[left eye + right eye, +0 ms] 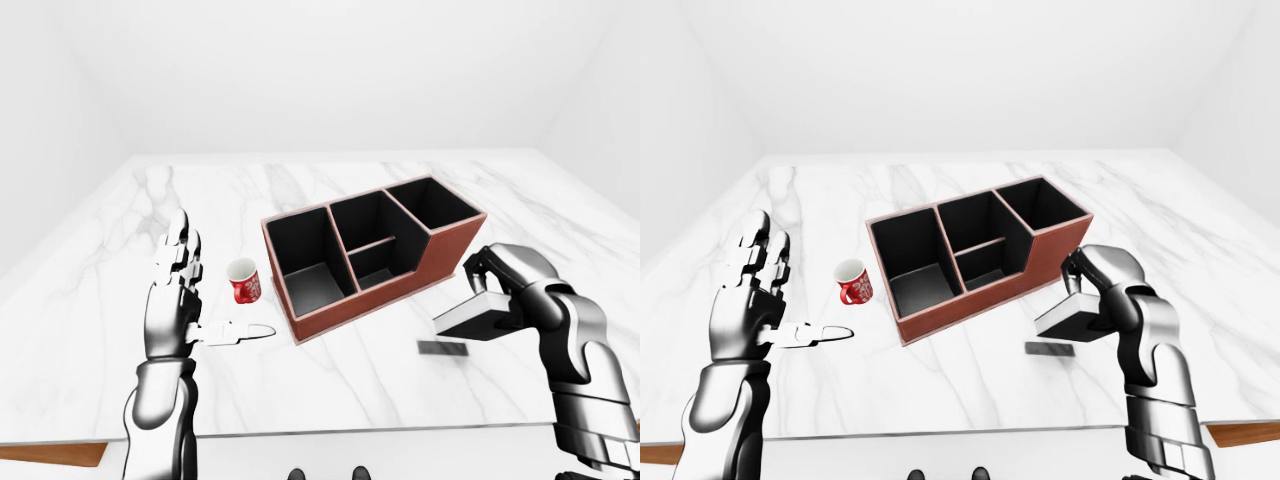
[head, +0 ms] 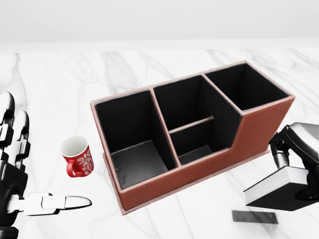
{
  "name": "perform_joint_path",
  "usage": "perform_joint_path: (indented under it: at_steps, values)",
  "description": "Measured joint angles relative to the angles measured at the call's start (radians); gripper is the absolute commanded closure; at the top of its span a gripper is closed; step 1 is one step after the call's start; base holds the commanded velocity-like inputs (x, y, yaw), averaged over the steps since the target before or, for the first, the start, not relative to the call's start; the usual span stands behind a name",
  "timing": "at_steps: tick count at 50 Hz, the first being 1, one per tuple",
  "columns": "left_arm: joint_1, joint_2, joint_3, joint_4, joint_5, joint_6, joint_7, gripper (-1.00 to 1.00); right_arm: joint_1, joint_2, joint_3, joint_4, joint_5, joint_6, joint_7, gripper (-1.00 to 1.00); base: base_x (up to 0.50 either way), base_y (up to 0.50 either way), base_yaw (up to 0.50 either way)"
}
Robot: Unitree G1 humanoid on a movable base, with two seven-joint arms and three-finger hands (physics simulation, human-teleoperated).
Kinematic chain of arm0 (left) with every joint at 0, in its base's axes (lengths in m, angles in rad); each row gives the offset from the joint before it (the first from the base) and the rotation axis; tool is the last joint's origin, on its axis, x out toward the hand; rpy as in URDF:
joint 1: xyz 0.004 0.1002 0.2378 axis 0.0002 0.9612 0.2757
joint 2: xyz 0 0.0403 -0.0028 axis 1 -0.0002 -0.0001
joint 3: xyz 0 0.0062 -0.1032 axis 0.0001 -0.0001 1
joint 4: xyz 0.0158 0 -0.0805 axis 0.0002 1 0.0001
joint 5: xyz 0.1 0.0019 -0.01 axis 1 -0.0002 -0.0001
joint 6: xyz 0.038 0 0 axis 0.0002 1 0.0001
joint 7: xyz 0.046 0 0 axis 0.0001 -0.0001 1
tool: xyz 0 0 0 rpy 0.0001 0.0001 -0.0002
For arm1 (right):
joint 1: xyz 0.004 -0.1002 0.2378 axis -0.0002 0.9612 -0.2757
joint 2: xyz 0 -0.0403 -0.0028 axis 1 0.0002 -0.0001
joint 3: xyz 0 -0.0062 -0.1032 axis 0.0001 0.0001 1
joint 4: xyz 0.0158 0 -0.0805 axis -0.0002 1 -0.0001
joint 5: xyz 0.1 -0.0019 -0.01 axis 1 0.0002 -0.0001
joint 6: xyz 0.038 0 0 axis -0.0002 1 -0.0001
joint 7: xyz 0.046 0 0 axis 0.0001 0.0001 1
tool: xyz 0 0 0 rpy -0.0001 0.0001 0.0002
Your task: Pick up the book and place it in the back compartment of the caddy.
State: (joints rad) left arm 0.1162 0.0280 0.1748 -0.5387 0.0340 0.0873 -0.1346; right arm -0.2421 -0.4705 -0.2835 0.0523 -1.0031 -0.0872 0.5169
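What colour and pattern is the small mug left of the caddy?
The small ceramic mug is red with a white decorative pattern and a white interior; the head view shows it best.

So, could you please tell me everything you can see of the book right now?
The book is a closed, thick volume with a dark cover and a pale page edge. The right robot hand grips it from above, holding it roughly level and clear of the marble table; its dark shadow lies on the marble below. It hangs at the head view's lower right, beside the caddy, not touching it.
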Motion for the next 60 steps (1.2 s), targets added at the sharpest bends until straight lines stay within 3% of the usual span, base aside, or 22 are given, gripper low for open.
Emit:
perform_joint_path:
  at_steps: [34,60]
  values:
    - [-0.002,0.001,-0.003,0.007,0.002,0.0,0.0,-1.0,-0.029,-0.002,-0.032,-0.223,0.017,0.0,0.181,1.0,0.0,0.0,0.0]
    - [-0.002,0.002,0.005,0.007,-0.005,0.0,-0.002,-1.0,-0.099,0.028,0.012,-0.39,0.011,0.0,0.181,1.0,0.0,0.0,0.0]
